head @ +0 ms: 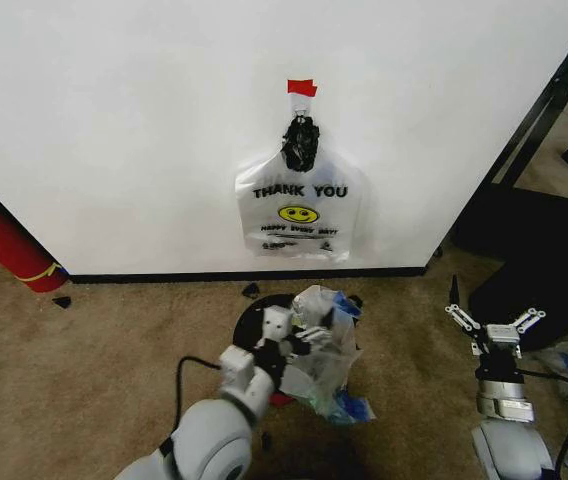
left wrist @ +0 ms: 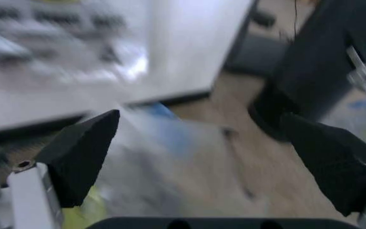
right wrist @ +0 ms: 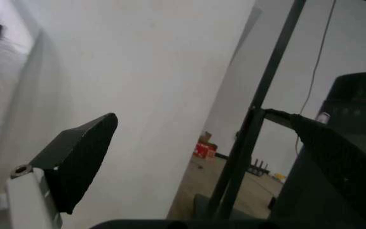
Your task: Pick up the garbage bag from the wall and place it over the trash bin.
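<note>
Plastic is draping over the trash bin (head: pixel 254 320) as the garbage bag (head: pixel 326 350) is sagging, thin, soft and likely slippery, best pinched at its rim; left end effector (head: pixel 299 340) is spreading apart beside it, right end effector (head: pixel 494 322) is idling, spread apart

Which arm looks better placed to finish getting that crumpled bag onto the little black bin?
Probably the left. The left pincer is open at the garbage bag on the trash bin, while the right pincer hangs open to the side above carpet, apart from both.
</note>
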Available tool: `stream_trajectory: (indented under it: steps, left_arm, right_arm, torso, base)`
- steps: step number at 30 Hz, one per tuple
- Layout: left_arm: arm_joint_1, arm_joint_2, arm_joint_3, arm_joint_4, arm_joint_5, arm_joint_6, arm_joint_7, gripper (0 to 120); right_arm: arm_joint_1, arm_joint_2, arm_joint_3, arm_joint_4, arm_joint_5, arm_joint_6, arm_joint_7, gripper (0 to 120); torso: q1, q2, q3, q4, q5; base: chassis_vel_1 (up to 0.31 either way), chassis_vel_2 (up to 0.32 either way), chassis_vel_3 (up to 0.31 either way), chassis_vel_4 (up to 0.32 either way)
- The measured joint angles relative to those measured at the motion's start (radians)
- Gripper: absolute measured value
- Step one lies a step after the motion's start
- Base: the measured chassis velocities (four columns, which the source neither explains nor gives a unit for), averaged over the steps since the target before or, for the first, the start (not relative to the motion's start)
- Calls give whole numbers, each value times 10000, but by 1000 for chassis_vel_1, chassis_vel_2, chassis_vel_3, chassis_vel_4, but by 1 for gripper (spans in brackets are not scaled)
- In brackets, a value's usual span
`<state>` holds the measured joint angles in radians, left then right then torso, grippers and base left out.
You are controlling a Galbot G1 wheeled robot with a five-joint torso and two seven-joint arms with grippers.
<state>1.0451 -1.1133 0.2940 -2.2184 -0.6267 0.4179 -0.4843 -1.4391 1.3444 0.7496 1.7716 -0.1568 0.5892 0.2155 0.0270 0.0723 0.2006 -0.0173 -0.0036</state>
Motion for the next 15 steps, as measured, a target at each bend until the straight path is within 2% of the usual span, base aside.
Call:
stream_trajectory:
  steps: [1, 3, 4, 11, 13, 15]
  left_arm:
    - [-205, -160, 360, -12, -216, 296, -517, 100]
    - [-290, -248, 528, -14, -311, 430, -752, 100]
    - [-556, -650, 1152, 149, -319, 815, -1335, 98]
    - [-740, -1095, 1571, 1089, 1152, 935, -1487, 96]
    - [-792, -1242, 1601, 1609, 2135, 906, -1492, 93]
    - [-784, -1311, 1593, 1789, 2436, 954, -1539, 85]
  right_arm:
    - [-10, 25, 17, -8, -3, -45, 62, 100]
    - [-20, 40, 24, -9, -4, -61, 87, 100]
    - [-78, 118, 51, -5, -7, -84, 134, 100]
    - [-132, 202, 50, 81, -9, -91, 145, 100]
    - [-145, 220, 24, 92, -10, -83, 151, 100]
    - [-151, 225, 8, 86, -10, -46, 155, 100]
  torso:
    - [0, 0, 0, -1, 0]
    - [0, 0, 0, -1, 0]
    - [0, 0, -1, 1, 0]
    - [0, 0, -1, 0, -1]
    - [0, 0, -1, 1, -1]
    - [0, 0, 0, 1, -2]
  base:
    - [0, 0, 0, 0]
    - [0, 0, 0, 0]
    - [0, 0, 0, 0]
    - [0, 0, 0, 0]
    - [0, 0, 0, 0]
    - [0, 0, 0, 0]
